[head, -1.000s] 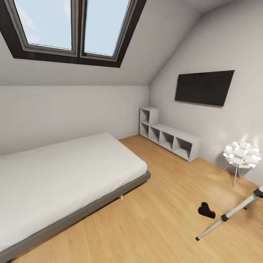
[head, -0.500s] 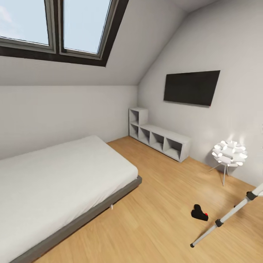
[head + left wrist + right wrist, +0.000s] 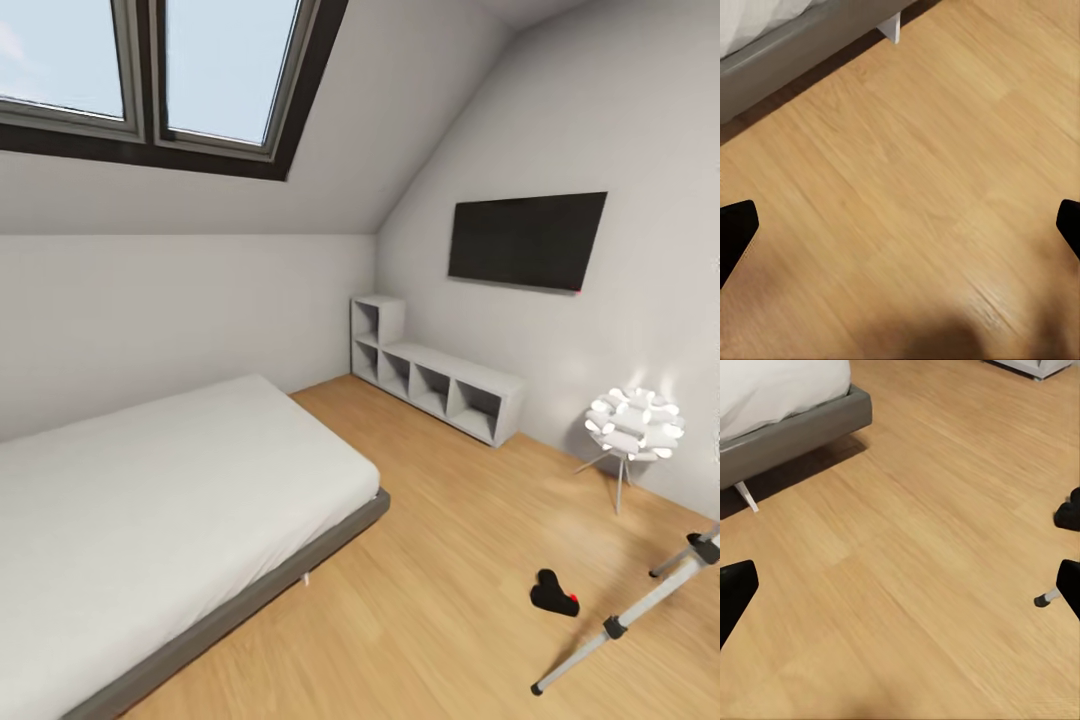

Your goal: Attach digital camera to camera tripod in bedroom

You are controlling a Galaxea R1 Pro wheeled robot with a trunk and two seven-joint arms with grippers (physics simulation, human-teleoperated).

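While both grippers (image 3: 900, 229) (image 3: 900, 589) hang spread and empty, roll closer, squaring to the digital camera (image 3: 553, 593) beside the camera tripod (image 3: 640, 603) foot.

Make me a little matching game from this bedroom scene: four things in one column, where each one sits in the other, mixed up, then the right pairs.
Things:
1. digital camera
2. TV
3. ball-shaped lamp
4. cube shelf

Places:
A. mounted on the wall
B. lying on the wood floor near a tripod leg
C. standing on thin legs by the wall, near the right edge of the head view
D. on the floor, below the TV

Pairs: 1-B, 2-A, 3-C, 4-D
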